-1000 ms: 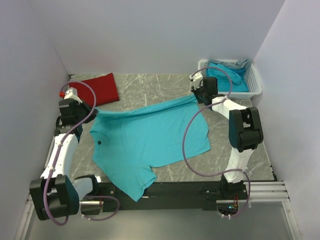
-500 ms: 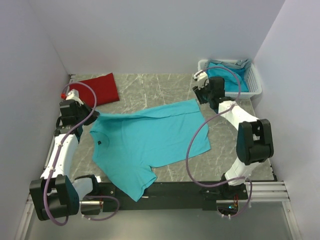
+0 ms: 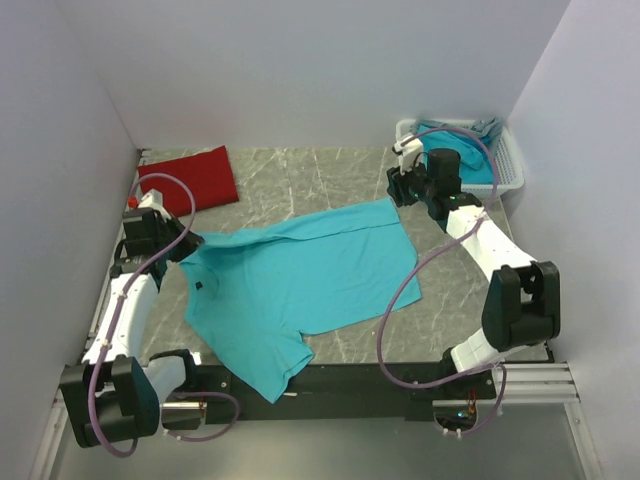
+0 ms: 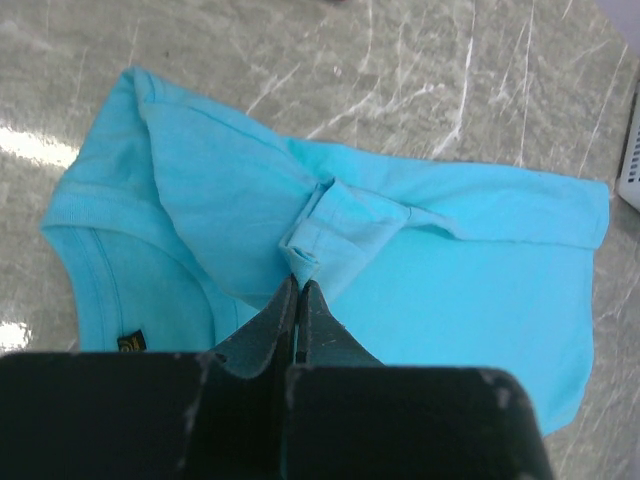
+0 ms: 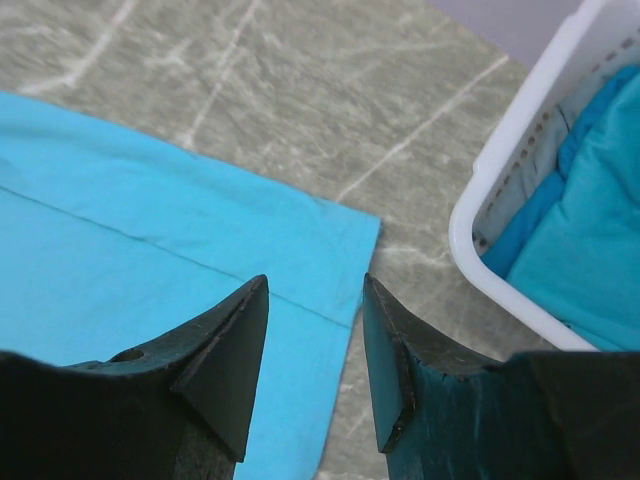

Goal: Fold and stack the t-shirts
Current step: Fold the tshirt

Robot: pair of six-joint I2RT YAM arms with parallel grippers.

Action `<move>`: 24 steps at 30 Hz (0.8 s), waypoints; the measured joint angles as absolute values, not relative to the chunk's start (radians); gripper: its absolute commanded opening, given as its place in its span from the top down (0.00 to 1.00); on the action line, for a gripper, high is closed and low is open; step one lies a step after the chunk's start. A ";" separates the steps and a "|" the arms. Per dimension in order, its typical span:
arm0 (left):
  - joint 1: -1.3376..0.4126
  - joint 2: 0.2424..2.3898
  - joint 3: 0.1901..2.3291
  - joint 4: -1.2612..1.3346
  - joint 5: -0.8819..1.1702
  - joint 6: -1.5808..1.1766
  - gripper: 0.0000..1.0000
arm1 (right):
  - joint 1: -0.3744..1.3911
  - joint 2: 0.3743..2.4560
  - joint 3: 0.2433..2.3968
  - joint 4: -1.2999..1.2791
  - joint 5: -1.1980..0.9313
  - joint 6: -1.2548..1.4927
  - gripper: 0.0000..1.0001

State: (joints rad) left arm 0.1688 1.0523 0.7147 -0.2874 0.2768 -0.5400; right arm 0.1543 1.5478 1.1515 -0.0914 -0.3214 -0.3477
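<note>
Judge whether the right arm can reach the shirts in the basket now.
Probably yes: the right gripper is open, empty, hovering beside the basket, and nothing covers the shirts inside.

Top view: high overhead, angled down, whole scene. Wrist views: close, down-looking; all three share turquoise t-shirt (image 3: 300,280).
</note>
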 measured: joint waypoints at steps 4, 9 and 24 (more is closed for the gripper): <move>0.169 1.030 0.701 -0.312 0.289 -0.545 0.99 | 0.154 1.508 1.151 -0.090 -0.354 -0.321 0.50; 0.163 1.014 0.699 -0.328 0.295 -0.549 0.99 | 0.154 1.504 1.145 -0.090 -0.377 -0.307 0.50; 0.078 0.976 0.684 -0.353 0.282 -0.607 0.99 | 0.153 1.504 1.135 -0.091 -0.396 -0.303 0.49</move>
State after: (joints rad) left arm 0.0780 0.9756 0.6838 -0.3527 0.2817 -0.6067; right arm 0.1532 1.5036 1.1347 -0.0910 -0.3958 -0.3027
